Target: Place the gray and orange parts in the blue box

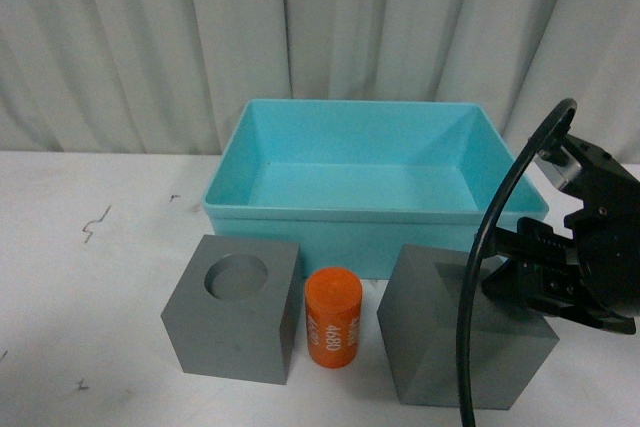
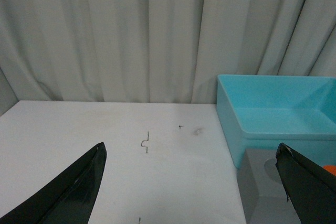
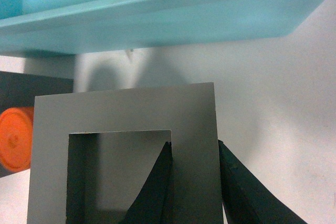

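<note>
Three parts stand in a row in front of the blue box (image 1: 350, 209): a gray cube with a round recess (image 1: 235, 312), an orange cylinder (image 1: 333, 319) with white digits, and a gray cube with a square recess (image 1: 455, 347). My right gripper (image 1: 505, 277) is shut on that square-recess cube (image 3: 126, 124), one finger inside the recess and one outside its wall (image 3: 194, 174). The orange cylinder (image 3: 16, 137) sits just beside it. My left gripper (image 2: 191, 174) is open over bare table, apart from the round-recess cube (image 2: 262, 192) and the blue box (image 2: 273, 114).
A white tabletop (image 1: 90, 277) with small dark marks (image 1: 95, 222) stretches to the left. A pale curtain (image 1: 300, 27) hangs behind the box. A black cable (image 1: 480, 277) loops from my right arm across the cube.
</note>
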Robot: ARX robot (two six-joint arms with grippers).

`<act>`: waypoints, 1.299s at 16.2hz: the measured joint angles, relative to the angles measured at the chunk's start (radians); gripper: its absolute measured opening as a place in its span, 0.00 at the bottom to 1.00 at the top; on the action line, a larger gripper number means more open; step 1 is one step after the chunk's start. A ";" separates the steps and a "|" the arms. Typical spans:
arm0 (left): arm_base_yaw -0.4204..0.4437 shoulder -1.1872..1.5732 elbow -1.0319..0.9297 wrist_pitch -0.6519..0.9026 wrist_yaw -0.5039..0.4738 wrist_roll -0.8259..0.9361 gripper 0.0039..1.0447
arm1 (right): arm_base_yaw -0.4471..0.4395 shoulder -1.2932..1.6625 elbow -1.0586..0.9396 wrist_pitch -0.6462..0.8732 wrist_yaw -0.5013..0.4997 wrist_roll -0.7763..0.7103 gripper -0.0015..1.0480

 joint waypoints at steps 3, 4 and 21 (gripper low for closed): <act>0.000 0.000 0.000 0.000 0.000 0.000 0.94 | 0.014 -0.114 -0.003 -0.042 -0.002 -0.001 0.18; 0.000 0.000 0.000 0.000 0.000 0.000 0.94 | 0.012 -0.150 -0.001 -0.058 0.000 -0.002 0.18; 0.000 0.000 0.000 0.000 0.000 0.000 0.94 | -0.156 0.169 0.655 -0.284 0.035 -0.140 0.18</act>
